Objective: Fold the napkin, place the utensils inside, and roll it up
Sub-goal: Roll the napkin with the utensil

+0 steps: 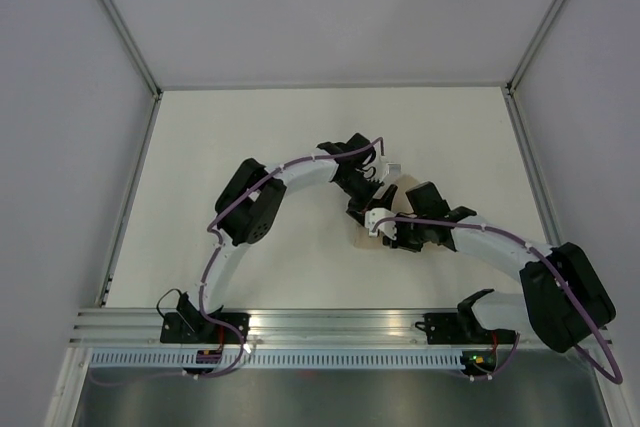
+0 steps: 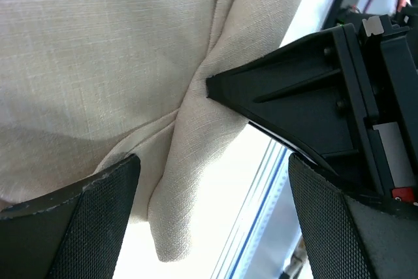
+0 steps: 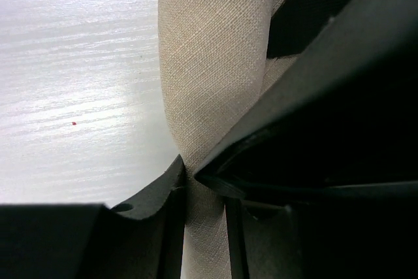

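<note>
Black fingers fill the right wrist view: the right gripper (image 3: 196, 178) is pinched tight on a gathered ridge of the napkin (image 3: 209, 63). The beige weave runs up to twelve o'clock and the frame cuts off the rest. White table (image 3: 72, 63) shows at nine o'clock.

Over to the left wrist view: the left gripper (image 2: 209, 227) stands wide, fingers (image 2: 78, 227) at seven and five o'clock, clamping nothing. Cloth drapes past the seven o'clock one; whether it touches is hard to call. A black wedge from three o'clock, the other arm's finger, nips the cloth.

From above, both grippers crowd just right of table centre, left arm reaching from ten o'clock, right from four. The napkin lies almost wholly hidden beneath them, only tan slivers showing; its fold can't be made out.
</note>
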